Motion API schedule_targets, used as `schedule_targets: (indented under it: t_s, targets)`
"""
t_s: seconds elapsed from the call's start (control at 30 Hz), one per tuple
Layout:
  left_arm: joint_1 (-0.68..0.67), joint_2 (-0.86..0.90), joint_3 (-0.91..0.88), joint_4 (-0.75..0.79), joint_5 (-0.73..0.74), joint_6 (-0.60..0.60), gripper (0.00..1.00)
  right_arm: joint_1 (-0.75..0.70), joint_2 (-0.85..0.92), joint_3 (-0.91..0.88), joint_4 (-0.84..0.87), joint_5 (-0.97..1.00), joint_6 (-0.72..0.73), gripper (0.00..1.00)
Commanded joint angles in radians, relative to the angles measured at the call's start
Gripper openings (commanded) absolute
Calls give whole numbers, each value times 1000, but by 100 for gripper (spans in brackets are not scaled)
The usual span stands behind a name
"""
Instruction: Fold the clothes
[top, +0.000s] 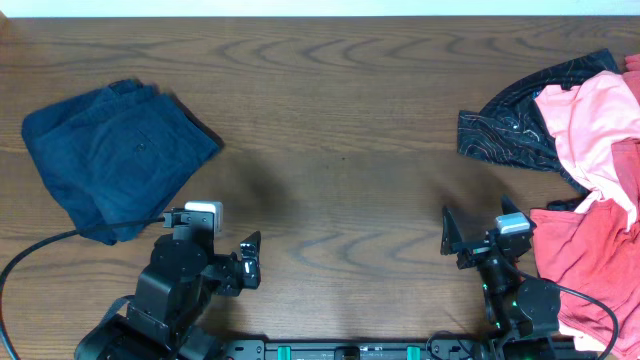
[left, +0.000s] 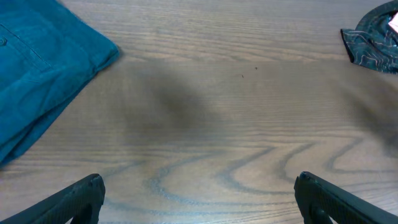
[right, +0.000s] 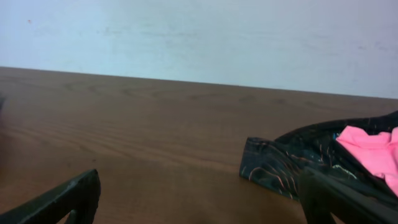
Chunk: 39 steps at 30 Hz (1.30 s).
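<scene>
Folded dark navy blue shorts (top: 115, 155) lie at the left of the table; they also show at the upper left of the left wrist view (left: 37, 68). A heap of garments lies at the right: a black thin-patterned piece (top: 515, 125), a salmon-pink piece (top: 590, 125) and a red piece (top: 585, 260). The black piece also shows in the left wrist view (left: 373, 43) and in the right wrist view (right: 298, 165), with the pink piece (right: 370, 149) on it. My left gripper (top: 235, 262) (left: 199, 193) is open and empty near the front edge. My right gripper (top: 470, 235) (right: 199, 199) is open and empty beside the red piece.
The wooden table (top: 340, 150) spans the view. A black cable (top: 30, 250) runs from the left arm past the shorts. A pale wall (right: 199, 37) stands behind the table's far edge.
</scene>
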<state>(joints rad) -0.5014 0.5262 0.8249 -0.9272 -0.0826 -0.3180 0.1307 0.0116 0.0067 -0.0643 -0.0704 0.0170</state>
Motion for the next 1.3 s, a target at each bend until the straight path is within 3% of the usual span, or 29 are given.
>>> schedule_targets:
  t_s: [0.0, 0.83, 1.03, 1.27]
  targets:
    - [-4, -3, -6, 1, -11, -9, 98, 10, -5, -1, -6, 7, -11, 99]
    - [0, -6, -6, 0, -11, -9, 98, 10, -4, -1, -6, 7, -11, 99]
    - [130, -25, -34, -57, -19, 13, 98, 10, -4, -1, -6, 7, -11, 99]
    - [362, -146, -219, 65, 20, 13, 98, 10, -4, -1, -6, 7, -11, 99]
